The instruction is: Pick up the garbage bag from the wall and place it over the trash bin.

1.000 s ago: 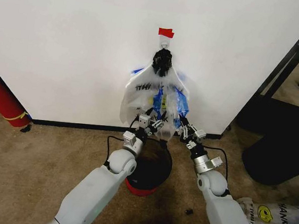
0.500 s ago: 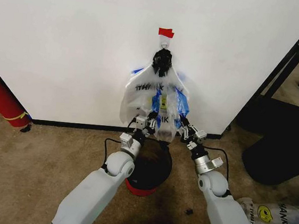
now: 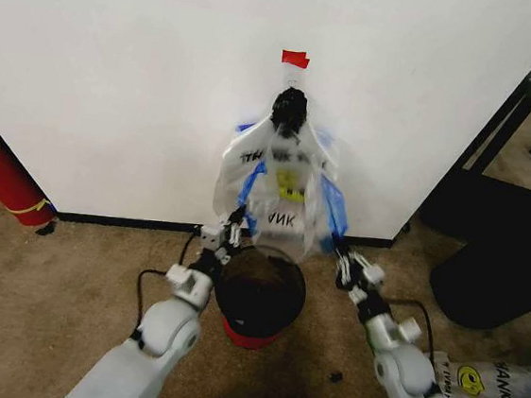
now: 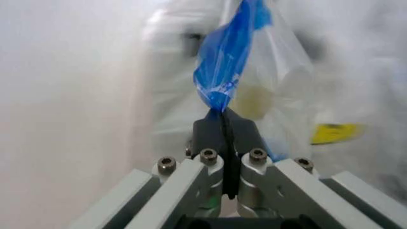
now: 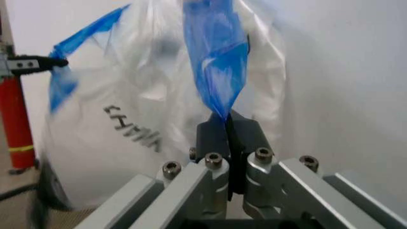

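The garbage bag [image 3: 284, 187] hangs on the wall [image 3: 126, 80] from a dark bunched top under a piece of red tape [image 3: 295, 59]. It is white with a yellow smiley and black print. My left gripper [image 3: 233, 230] is shut on the bag's left blue handle strip [image 4: 228, 62], with the strip pinched between its tips [image 4: 224, 117]. My right gripper [image 3: 341, 257] is shut on the right blue strip [image 5: 214, 57], seen close up in its wrist view [image 5: 226, 120]. The black mesh trash bin [image 3: 258, 293] with its red base stands on the carpet right below the bag, between both arms.
A red cylinder [image 3: 0, 171] with a yellow band leans at the wall's left. A black rack [image 3: 504, 234] stands at the right. More smiley-printed bags [image 3: 483, 393] lie on the carpet at the lower right. A black baseboard [image 3: 121, 221] runs along the wall.
Both grippers have moved apart and away from the wall, the left now shut on its blue strip, the right keeping hold of its own. The bag's lower end is now spread wide above the bin.
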